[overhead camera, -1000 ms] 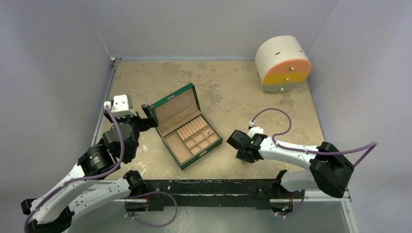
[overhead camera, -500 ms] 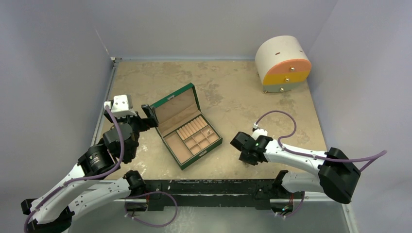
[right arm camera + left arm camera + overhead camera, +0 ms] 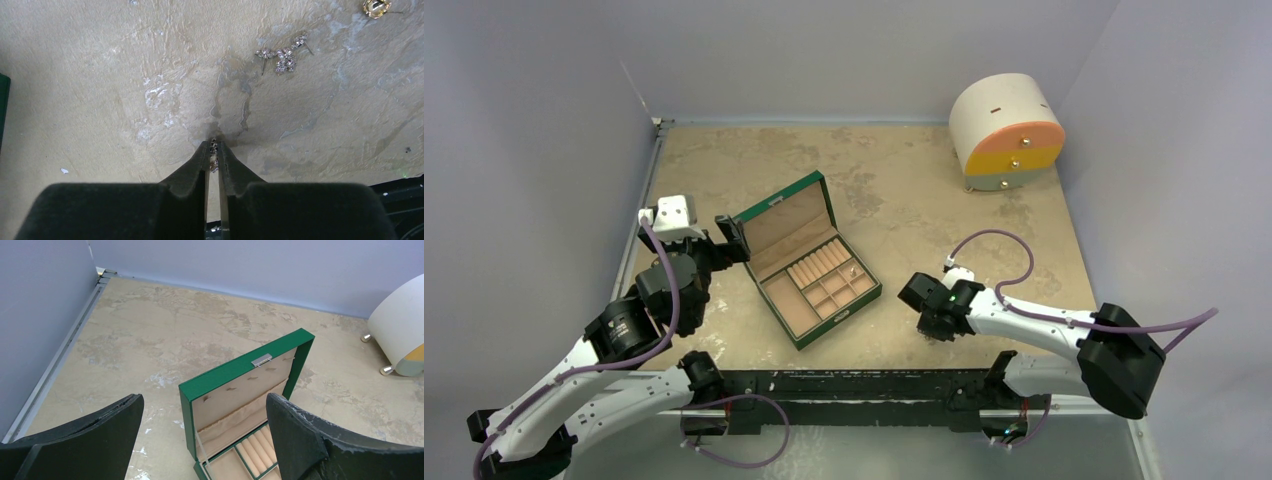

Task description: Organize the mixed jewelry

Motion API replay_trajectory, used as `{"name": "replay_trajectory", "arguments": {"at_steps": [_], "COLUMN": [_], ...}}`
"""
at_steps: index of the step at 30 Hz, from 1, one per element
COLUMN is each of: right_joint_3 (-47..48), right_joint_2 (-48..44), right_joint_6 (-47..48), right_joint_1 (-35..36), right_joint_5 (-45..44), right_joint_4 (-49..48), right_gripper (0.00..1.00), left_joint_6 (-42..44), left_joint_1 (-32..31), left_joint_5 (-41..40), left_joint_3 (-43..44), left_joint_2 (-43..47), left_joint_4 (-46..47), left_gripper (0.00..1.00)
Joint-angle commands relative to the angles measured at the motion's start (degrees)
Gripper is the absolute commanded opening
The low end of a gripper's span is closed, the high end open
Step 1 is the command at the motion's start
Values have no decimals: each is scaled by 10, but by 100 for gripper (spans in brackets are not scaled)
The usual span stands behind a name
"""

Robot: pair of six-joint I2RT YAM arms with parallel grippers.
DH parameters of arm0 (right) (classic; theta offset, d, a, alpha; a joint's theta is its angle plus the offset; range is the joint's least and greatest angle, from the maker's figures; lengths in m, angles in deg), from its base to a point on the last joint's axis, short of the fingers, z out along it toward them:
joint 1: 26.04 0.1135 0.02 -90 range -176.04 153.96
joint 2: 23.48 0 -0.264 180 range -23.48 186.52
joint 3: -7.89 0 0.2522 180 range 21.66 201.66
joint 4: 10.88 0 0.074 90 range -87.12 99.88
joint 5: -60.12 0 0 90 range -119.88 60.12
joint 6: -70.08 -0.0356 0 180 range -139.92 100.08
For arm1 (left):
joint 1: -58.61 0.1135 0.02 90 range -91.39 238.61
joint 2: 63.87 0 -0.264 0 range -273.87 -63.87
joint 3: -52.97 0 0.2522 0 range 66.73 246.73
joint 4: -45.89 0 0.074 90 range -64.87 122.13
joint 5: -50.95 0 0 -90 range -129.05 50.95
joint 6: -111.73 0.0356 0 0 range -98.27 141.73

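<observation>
My right gripper [image 3: 213, 148] is shut on a small sparkly silver earring [image 3: 214, 155], its tips down at the tabletop; in the top view it [image 3: 932, 325] sits right of the green box. More jewelry lies beyond it: a cluster of silver earrings [image 3: 281, 56] and a gold piece [image 3: 376, 6]. My left gripper [image 3: 202, 440] is open and empty, just left of and above the open green jewelry box [image 3: 245, 390], which shows its tan compartments in the top view [image 3: 809, 262].
A round white-and-orange drawer cabinet [image 3: 1006, 132] stands at the back right; its edge shows in the left wrist view [image 3: 400, 330]. Grey walls close the table's left, back and right sides. The black front rail [image 3: 864, 385] runs along the near edge.
The right arm shifted slightly toward the near edge and down between one second and half a second ago, then held still. The left arm has not moved.
</observation>
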Motion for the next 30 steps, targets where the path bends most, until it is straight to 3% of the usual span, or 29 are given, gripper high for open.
{"name": "replay_trajectory", "arguments": {"at_steps": [1, 6, 19, 30], "right_joint_3": [-2, 1, 40, 112], "right_joint_2": [5, -1, -41, -63], "right_joint_6": [-16, -17, 15, 100], "right_joint_1": [-3, -3, -3, -3], "right_joint_5": [-4, -6, -44, -58], "right_joint_4": [7, 11, 24, -30], "right_gripper": [9, 0, 0, 0], "left_joint_6": [-3, -3, -3, -2], "left_joint_1": [2, 2, 2, 2], "left_joint_5": [0, 1, 1, -1], "left_joint_3": [2, 2, 1, 3], "left_joint_2": [0, 0, 2, 3], "left_joint_4": [15, 15, 15, 15], "left_gripper": [93, 93, 93, 93]}}
